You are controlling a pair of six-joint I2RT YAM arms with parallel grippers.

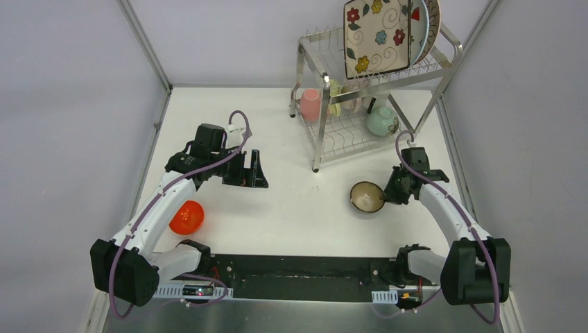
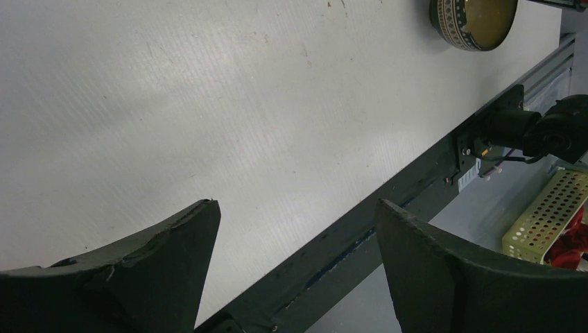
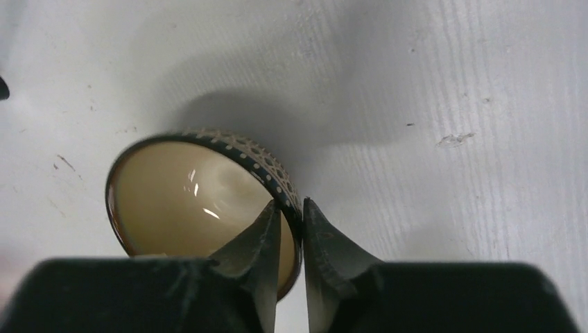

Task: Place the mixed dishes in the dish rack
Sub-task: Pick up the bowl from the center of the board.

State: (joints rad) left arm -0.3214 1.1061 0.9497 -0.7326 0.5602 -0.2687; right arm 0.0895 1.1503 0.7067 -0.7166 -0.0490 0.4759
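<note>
**In the rack: several; outside it: two**

We log square plate (image 1: 378, 35) and round plate (image 1: 433, 19) on the rack's (image 1: 319, 142) top tier, pink cup (image 1: 310, 104) and mint bowl (image 1: 382, 121) below. Outstanding: brown bowl (image 1: 366, 197), rim pinched in the right gripper (image 3: 290, 208), short of the rack; orange bowl (image 1: 187, 217) on the table (image 1: 291, 208). Left gripper (image 2: 297, 205) agape, empty.

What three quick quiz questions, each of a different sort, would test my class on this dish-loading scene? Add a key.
1. True or false: the right fingers are pinching the rim of the brown bowl.
2. Which dish lies loose on the table? A pink cup; B orange bowl; C mint bowl.
3. Fill in: the square floral plate stands on the dish rack's ____ tier.

Key: 1 true; 2 B; 3 upper.
</note>
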